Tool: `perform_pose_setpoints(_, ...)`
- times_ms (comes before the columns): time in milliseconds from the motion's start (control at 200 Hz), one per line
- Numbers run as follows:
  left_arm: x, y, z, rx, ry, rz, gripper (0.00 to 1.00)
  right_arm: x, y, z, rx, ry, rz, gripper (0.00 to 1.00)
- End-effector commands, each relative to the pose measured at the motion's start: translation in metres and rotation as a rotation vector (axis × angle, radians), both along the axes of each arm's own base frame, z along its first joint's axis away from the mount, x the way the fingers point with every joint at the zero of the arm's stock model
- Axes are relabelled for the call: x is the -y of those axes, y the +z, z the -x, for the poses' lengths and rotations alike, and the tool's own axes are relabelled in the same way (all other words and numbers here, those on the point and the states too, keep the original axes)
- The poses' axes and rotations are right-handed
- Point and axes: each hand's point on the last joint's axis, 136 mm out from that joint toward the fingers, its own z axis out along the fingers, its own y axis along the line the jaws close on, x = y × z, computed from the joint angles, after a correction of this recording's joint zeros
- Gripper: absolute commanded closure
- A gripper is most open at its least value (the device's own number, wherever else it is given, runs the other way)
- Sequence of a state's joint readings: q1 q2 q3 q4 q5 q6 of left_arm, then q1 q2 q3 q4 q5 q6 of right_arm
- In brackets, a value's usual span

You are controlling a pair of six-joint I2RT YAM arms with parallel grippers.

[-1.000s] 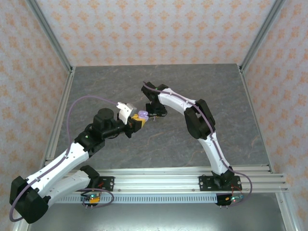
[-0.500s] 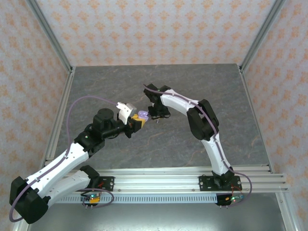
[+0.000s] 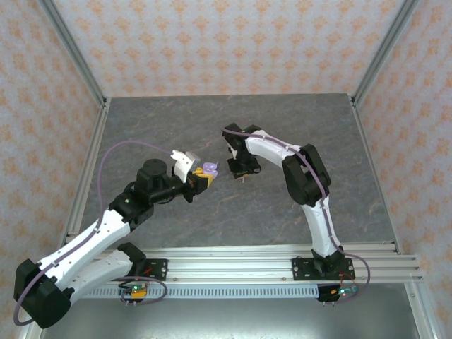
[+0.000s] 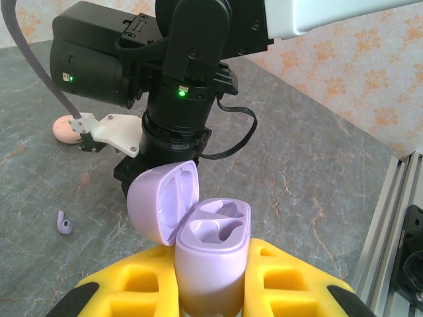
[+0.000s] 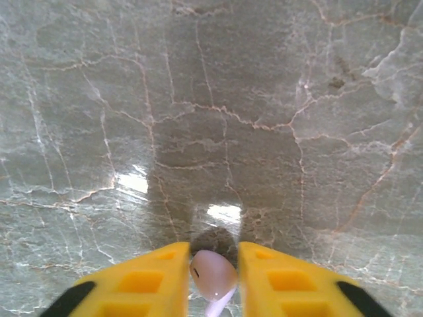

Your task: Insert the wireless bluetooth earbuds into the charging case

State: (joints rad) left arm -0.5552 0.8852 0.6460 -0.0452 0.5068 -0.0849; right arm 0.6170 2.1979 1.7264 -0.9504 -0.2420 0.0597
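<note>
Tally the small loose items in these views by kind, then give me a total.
Earbuds: 2, a loose earbud on the table and a held earbud in the right gripper
Open lilac charging case: 1, in the left gripper
Pink rounded object, partly hidden: 1
Total: 4
</note>
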Motion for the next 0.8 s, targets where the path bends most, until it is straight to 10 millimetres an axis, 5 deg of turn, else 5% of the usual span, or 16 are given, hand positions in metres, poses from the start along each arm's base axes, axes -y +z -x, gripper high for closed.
perform_pose_setpoints(0,-0.003,0.003,0.002,0.006,0.013,-0.002,0.85,0.01,-0.001,0.001,0.012,-0.051,0.052,0.64)
perform_pose_setpoints(430,-0.003,0.003,0.002,0.006,0.012,-0.001,0.86,0.013,-0.008,0.006,0.069,-0.234,0.134,0.62)
perform_pose_setpoints(796,-0.003,0.004,0.003,0.01,0.012,0.001,0.85,0.01,-0.016,0.008,0.065,-0.266,0.134,0.73)
